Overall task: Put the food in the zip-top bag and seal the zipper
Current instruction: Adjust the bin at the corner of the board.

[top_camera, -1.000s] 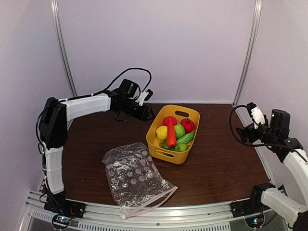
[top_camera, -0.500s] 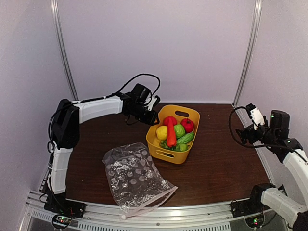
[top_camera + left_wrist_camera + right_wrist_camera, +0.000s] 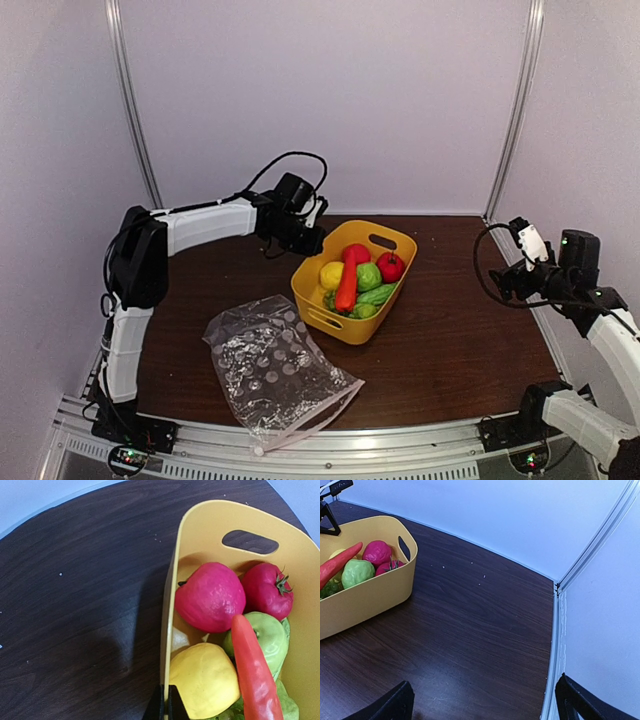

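Note:
The food (image 3: pixel 355 275) lies piled in a yellow basket (image 3: pixel 318 316) at mid table: a pink-red round fruit (image 3: pixel 210 597), a tomato (image 3: pixel 267 590), a yellow lemon (image 3: pixel 202 680), a green apple (image 3: pixel 265 635), an orange carrot (image 3: pixel 255 675) and green cucumbers. My left gripper (image 3: pixel 312 243) is shut on the basket's far-left rim (image 3: pixel 172 580), one finger on each side of the wall. The zip-top bag (image 3: pixel 270 365) lies flat and empty in front of the basket, its zipper (image 3: pixel 310 420) along the near edge. My right gripper (image 3: pixel 503 281) hangs open at the right, holding nothing.
In the right wrist view the basket (image 3: pixel 370 600) sits at far left, with bare dark wood between the open fingers (image 3: pixel 395 705). The white wall and its corner rail (image 3: pixel 555 630) run close on the right. Enclosure walls stand behind and beside the table.
The left gripper has shut on the basket's rim. The basket has turned and slid slightly left and nearer, nudging the bag a little left. The right arm has barely moved.

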`<state>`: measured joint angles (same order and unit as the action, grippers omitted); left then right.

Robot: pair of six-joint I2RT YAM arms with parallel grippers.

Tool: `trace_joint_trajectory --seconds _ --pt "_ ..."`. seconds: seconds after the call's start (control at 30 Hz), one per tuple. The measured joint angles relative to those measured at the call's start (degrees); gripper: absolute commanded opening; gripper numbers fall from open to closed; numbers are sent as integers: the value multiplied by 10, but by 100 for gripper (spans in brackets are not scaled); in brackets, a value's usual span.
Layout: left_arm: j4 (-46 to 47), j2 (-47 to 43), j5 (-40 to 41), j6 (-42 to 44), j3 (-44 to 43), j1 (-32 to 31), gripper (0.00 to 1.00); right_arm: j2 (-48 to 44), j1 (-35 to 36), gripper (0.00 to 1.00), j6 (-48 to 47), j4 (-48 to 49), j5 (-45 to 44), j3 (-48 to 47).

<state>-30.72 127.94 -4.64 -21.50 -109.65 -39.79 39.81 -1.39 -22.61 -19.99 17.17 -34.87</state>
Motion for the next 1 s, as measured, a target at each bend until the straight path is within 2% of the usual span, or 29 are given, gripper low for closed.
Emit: trace_joint_trajectory --seconds 0.33,0.6,0.9,0.97,1.0 --pt "-2 -5 6 -11 6 50 0 1 0 100 -2 0 0 0" --pt "11 -53 44 -21 75 124 0 3 0 100 -8 0 0 1" --pt "20 -126 80 -19 174 151 0 11 0 100 -13 -2 0 2" --pt "19 -142 88 -16 192 159 27 11 0 100 -14 -3 1 2" --pt "17 -149 89 -12 196 165 37 11 0 100 -15 -4 3 2"
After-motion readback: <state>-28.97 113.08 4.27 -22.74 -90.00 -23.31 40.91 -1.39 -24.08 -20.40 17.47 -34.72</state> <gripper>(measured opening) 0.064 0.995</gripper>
